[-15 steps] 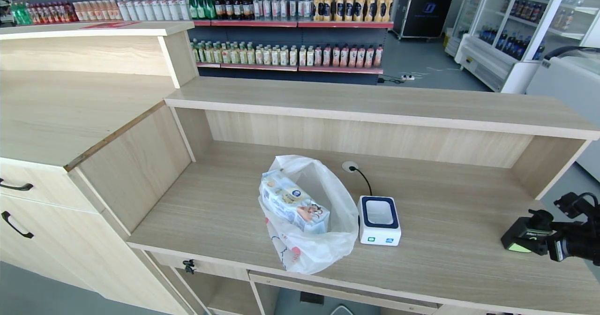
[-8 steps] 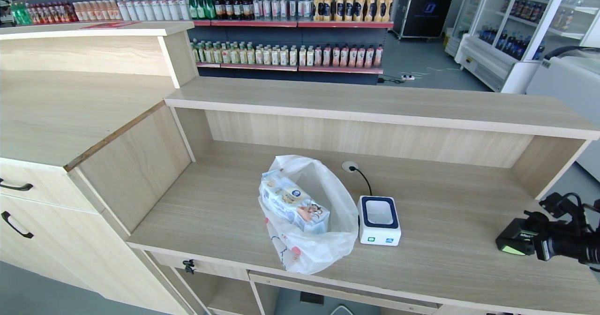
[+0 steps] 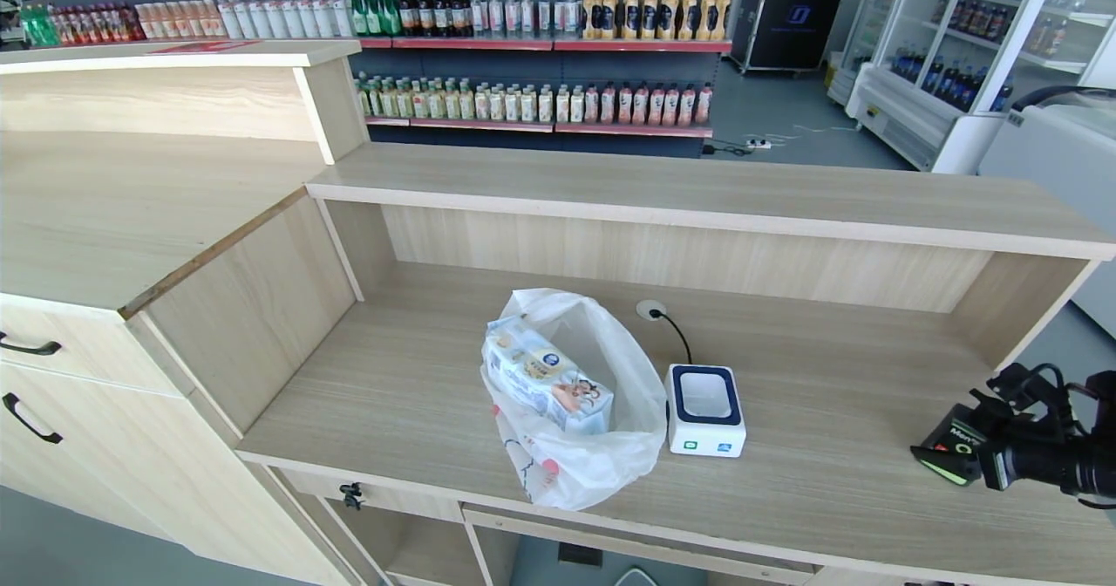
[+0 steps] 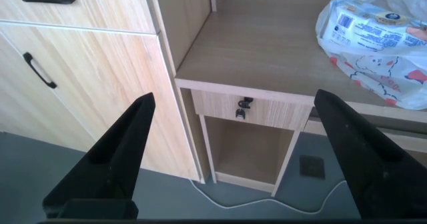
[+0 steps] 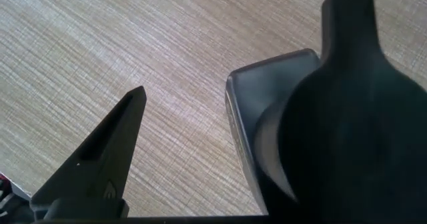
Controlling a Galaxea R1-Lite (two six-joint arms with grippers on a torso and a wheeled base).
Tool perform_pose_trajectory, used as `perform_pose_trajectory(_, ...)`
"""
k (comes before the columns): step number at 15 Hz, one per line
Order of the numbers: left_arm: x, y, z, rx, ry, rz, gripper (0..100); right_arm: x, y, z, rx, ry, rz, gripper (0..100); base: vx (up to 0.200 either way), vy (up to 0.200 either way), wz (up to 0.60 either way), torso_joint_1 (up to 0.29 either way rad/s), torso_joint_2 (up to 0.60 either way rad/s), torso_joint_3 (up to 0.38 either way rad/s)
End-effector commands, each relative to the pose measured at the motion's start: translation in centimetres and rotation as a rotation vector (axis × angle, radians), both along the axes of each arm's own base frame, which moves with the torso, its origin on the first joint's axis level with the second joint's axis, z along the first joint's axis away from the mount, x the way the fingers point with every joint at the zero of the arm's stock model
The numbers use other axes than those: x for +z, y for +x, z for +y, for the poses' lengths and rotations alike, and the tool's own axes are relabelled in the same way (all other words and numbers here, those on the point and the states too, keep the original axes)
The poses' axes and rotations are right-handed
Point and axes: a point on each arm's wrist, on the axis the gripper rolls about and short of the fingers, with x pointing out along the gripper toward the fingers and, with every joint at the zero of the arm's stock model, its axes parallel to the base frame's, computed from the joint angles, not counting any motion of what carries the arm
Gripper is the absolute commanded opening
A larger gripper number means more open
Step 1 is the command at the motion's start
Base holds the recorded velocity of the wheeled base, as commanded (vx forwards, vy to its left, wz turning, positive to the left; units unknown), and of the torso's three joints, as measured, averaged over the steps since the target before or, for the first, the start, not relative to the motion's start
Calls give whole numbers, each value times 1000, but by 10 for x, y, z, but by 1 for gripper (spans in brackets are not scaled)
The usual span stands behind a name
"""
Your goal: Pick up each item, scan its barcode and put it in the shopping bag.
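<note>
Next up: scan – dark item at right gripper, well right of scanner
Show barcode face square to the scanner before bagging; right grip is not clamped yet. Left gripper far left of scanner, fingers spread, empty – shopping bag with one pack just left of scanner

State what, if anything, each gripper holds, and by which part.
Left gripper: open, nothing. Right gripper is open at a dark, green-ended pack; it holds nothing yet.
</note>
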Motion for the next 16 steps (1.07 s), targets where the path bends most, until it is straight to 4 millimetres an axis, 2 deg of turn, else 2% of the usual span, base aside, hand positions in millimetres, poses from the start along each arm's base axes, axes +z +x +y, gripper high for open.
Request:
perform_pose_trajectory(1, 0, 0, 0, 2, 0, 0, 100, -4, -1, 2, 9, 1, 12, 0, 0, 0, 0, 0, 0, 0)
perform_pose_trajectory(7, 0, 0, 0, 2, 0, 0, 100, -10, 0, 6, 40, -20, 16, 0, 0, 0, 0, 0, 0, 0)
perform_pose_trajectory(10, 0, 0, 0, 0, 0, 0, 100, -1, 1, 7, 72, -87, -26, 0, 0, 0, 0, 0, 0, 0)
perform_pose_trajectory(11, 0, 0, 0, 0, 0, 0, 100, 22, 1, 6, 121, -206, -117, 0, 0, 0, 0, 0, 0, 0)
perform_pose_trajectory(13, 0, 0, 0, 0, 0, 0, 100, 87, -12, 17, 175, -405, -298, 0, 0, 0, 0, 0, 0, 0)
perform_pose_trajectory(14, 0, 0, 0, 0, 0, 0, 100, 124, -28, 35, 183, -454, -378, 0, 0, 0, 0, 0, 0, 0)
perform_pose_trajectory(16, 0, 0, 0, 2, 0, 0, 100, 179, -63, 76, 212, -514, -533, 0, 0, 0, 0, 0, 0, 0)
